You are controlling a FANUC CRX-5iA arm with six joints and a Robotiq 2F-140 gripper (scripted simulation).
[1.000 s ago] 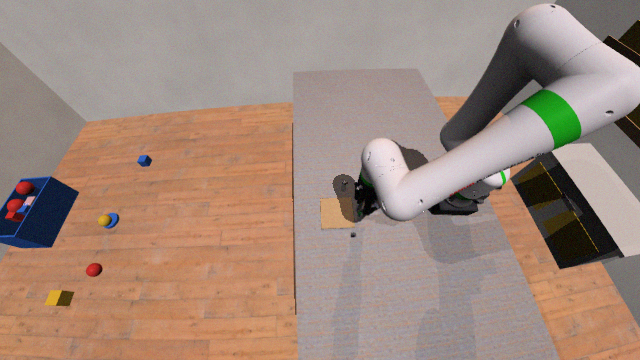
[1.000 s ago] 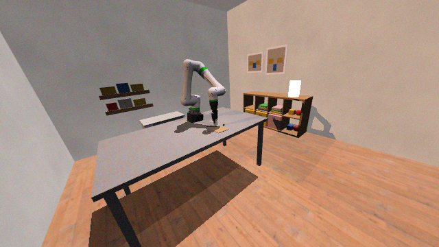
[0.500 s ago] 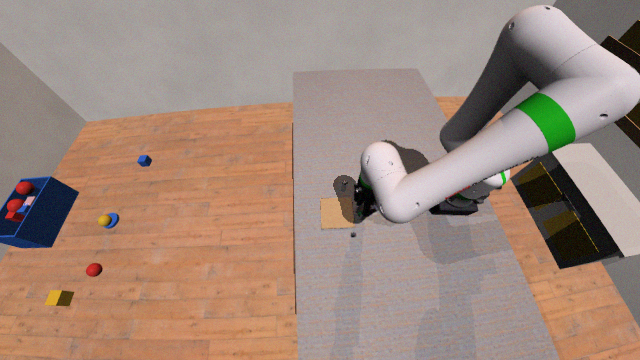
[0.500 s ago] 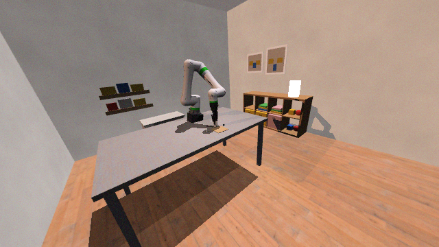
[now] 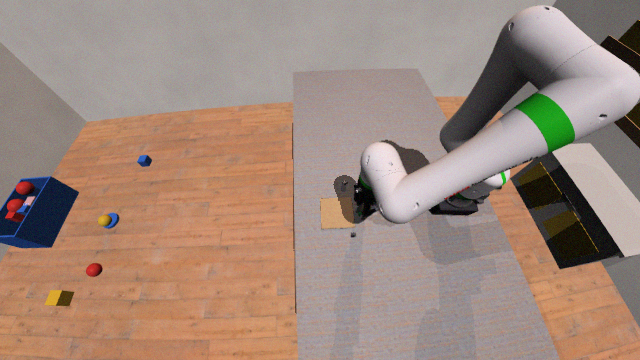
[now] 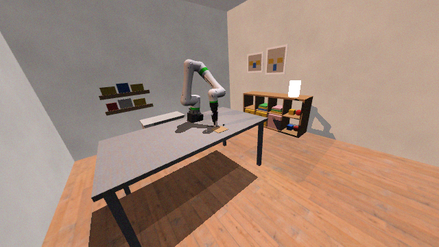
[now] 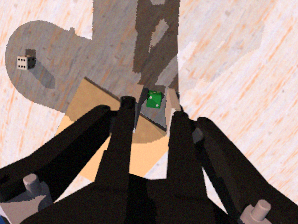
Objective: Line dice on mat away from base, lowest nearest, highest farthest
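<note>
The tan mat [image 5: 336, 213] lies on the grey table; it also shows in the wrist view [image 7: 107, 123] and in the far view [image 6: 221, 129]. A small green die [image 7: 154, 99] sits at the mat's edge, right below the gap between my fingertips. My gripper [image 7: 154, 97] hangs over it with the fingers a little apart and not touching it. In the overhead view the gripper [image 5: 361, 209] is at the mat's right side and the arm hides the green die. A white die [image 7: 25, 62] [image 5: 344, 184] lies on the table off the mat. A dark die [image 5: 353, 234] lies just off the mat's near corner.
The robot base [image 5: 457, 202] stands at the table's right side. A low cabinet with a white top stands behind the base. A blue bin [image 5: 30, 210] and loose toys are on the floor to the left. The table's left edge [image 5: 293, 225] is close to the mat.
</note>
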